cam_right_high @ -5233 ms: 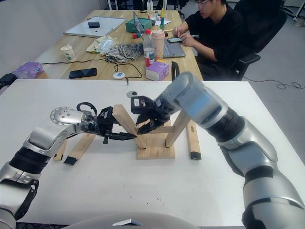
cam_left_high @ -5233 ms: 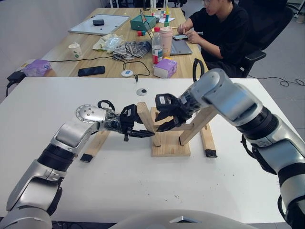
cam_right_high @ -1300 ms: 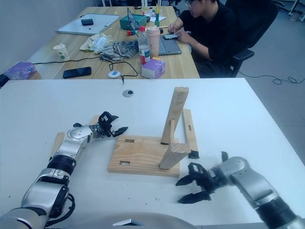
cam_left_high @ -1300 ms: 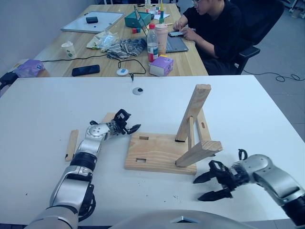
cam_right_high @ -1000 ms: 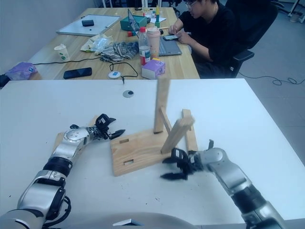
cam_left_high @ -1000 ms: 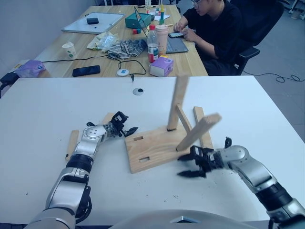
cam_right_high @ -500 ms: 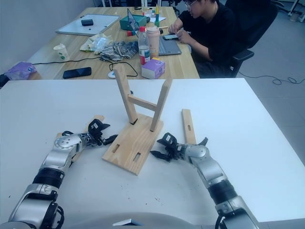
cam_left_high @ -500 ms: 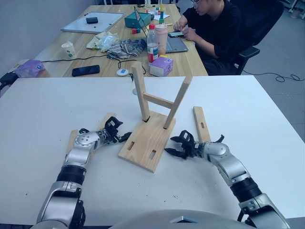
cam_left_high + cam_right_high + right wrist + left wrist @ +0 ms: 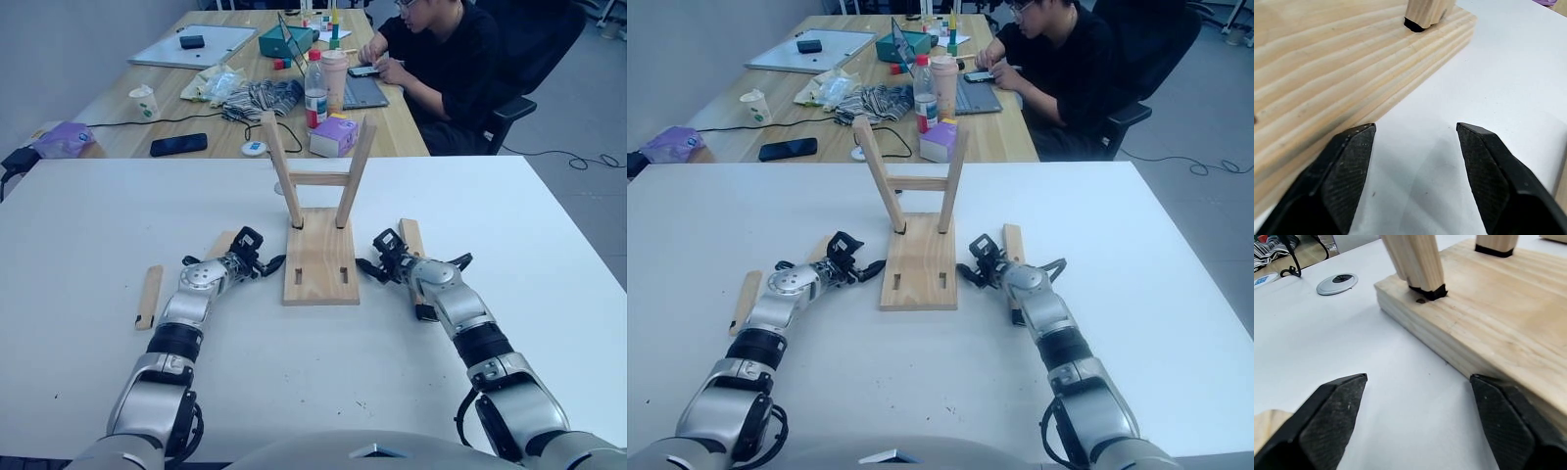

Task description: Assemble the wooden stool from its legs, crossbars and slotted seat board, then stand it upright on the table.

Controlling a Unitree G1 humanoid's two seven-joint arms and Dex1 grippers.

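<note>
Stool (image 9: 320, 245), half built, rests seat-down mid-desk (image 9: 88, 225), two legs and a crossbar (image 9: 318, 179) standing up. It looks like stiff, light wood, best gripped by the board's (image 9: 320, 286) long edges. Left claw (image 9: 266, 262) and right claw (image 9: 370, 264) flank it, both spread and empty.

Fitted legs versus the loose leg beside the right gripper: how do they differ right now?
The fitted legs stand up out of the seat board, splayed apart; the loose leg lies flat on the table by the right gripper. The fitted legs are tied together by a crossbar; the loose leg is joined to nothing. Both are pale wood with a black end.
</note>
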